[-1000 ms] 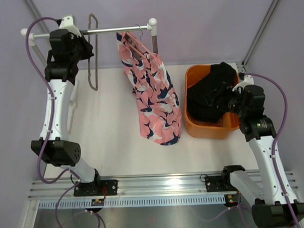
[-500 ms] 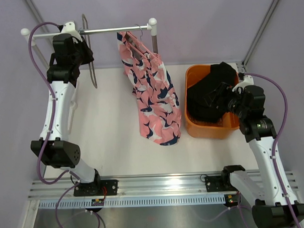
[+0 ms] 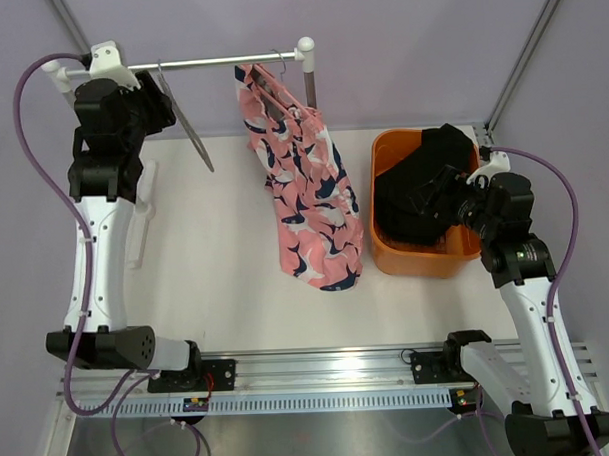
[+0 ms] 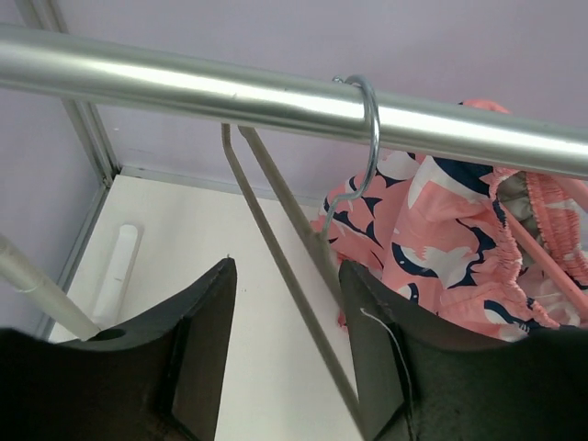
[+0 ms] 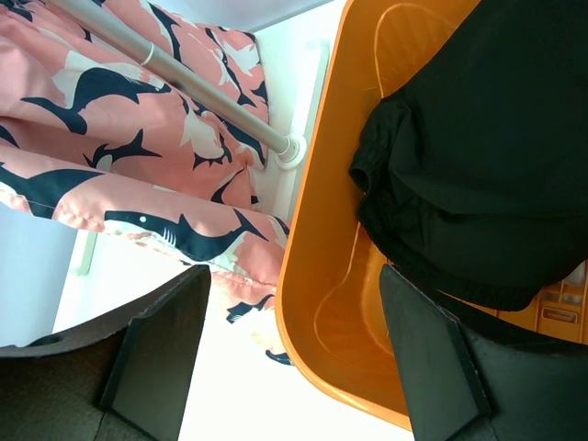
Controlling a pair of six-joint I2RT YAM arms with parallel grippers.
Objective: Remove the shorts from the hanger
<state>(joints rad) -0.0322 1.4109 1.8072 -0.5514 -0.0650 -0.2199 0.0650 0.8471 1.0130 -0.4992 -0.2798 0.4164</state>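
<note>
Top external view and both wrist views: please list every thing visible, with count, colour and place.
rail: one, silver, across the back of the table
bare hanger: one, grey metal, hooked on the rail near its left end
shorts: one pair, pink with dark sharks, hanging at the rail's right end
pink hanger: one, under the shorts, mostly hidden
basket: one, orange, table's right side
black clothing: one pile, in the basket
table: one, white
left arm: one, white and black, up at the rail; jaws open, bare hanger just beyond them
right arm: one, white and black, at the basket; jaws open, holding nothing
</note>
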